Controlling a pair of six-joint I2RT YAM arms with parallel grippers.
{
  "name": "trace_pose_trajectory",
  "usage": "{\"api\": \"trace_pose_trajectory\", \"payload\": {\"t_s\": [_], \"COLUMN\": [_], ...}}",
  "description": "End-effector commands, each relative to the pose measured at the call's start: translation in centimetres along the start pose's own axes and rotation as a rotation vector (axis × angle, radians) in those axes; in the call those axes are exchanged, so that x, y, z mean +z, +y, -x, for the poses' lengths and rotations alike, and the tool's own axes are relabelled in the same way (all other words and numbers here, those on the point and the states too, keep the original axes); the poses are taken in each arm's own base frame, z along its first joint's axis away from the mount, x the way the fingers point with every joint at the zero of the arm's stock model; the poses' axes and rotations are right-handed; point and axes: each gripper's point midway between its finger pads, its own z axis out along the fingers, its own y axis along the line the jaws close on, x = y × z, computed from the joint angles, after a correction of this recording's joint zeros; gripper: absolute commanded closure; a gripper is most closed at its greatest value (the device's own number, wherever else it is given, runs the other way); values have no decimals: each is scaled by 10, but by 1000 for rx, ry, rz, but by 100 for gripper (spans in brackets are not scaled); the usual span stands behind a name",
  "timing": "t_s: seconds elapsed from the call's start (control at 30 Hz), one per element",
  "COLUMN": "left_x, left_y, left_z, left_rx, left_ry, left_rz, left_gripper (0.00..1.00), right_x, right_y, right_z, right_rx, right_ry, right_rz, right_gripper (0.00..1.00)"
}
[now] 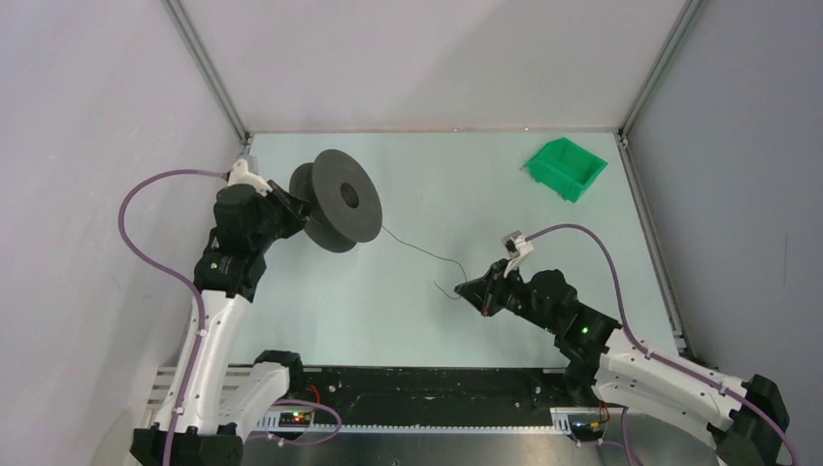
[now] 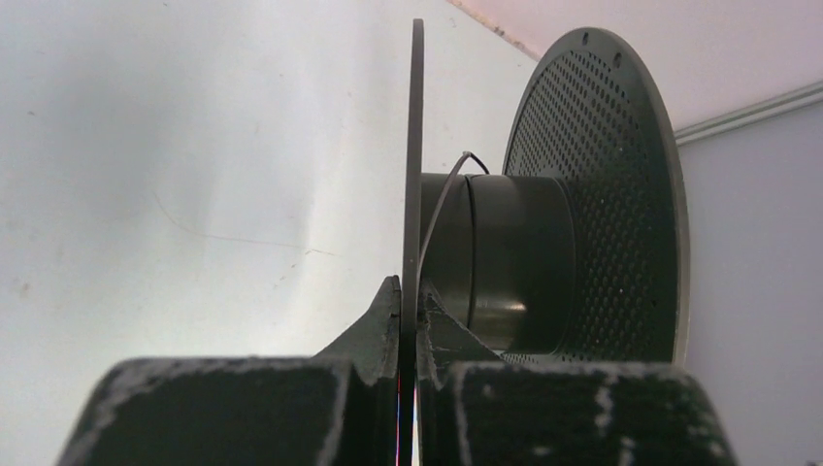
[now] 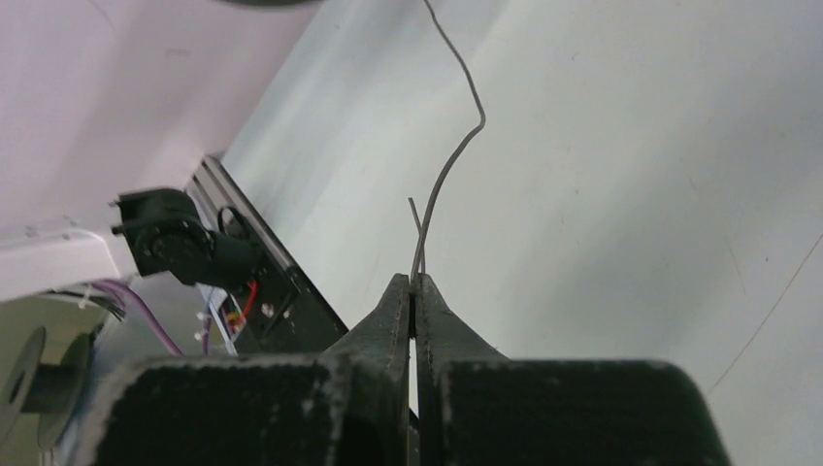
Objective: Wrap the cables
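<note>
Cable [image 1: 422,249] diagonal, spool [image 1: 342,199] to right fingers [image 1: 474,288].

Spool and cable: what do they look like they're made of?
Spool: likely moulded plastic, matte dark grey; thin flat discs, one with a regular grid of small holes. Painted metal not ruled out.
Cable: thin dark strand, probably stiff wire; it holds its kinks instead of draping limp. Coating too fine to tell.

Spool [image 1: 340,199] fills left; cable [image 1: 422,249] strung across centre; green bin [image 1: 548,167] far right; room between them.
</note>
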Motion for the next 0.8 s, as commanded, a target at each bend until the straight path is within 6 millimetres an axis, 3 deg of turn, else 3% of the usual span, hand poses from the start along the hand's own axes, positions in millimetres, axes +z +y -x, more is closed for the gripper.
{"api": "trace_pose_trajectory", "payload": {"t_s": [0.0, 0.1, 0.2, 0.23, 0.27, 0.3, 0.33, 0.37, 0.5, 0.6, 0.77], "left_x": [-9, -4, 0, 1, 3, 5, 7, 10, 19, 22, 23], "left_y": [-42, -40, -16, -11, -6, -3, 0, 3, 13, 11, -3], "left_z": [45, 47, 59, 61, 63, 62, 63, 62, 54, 48, 31], "left_rx": [-156, -190, -206, -203, -179, -167, -149, -141, -118, -110, 41], "left_ry": [-95, -96, -148, -163, -172, -172, -175, -172, -151, -119, -97], "left_rz": [-187, -199, -125, -108, -91, -81, -67, -57, -23, -42, -66], "left_gripper": [100, 100, 100, 100, 100, 100, 100, 100, 100, 100, 100], "right_x": [1, 2, -5, -4, -9, -10, -11, -11, -10, -6, 11], "right_y": [10, 28, 61, 69, 78, 89, 94, 103, 135, 149, 170], "right_z": [-12, -27, -46, -37, -50, -42, -50, -42, -42, -38, -12], "right_rx": [-42, -89, -244, -307, -356, -412, -454, -494, -587, -622, -735], "right_ry": [79, 145, 247, 222, 268, 251, 272, 251, 256, 239, 181], "right_rz": [27, 81, 159, 157, 178, 199, 199, 212, 303, 329, 336], "right_gripper": [100, 100, 100, 100, 100, 100, 100, 100, 100, 100, 100]}}
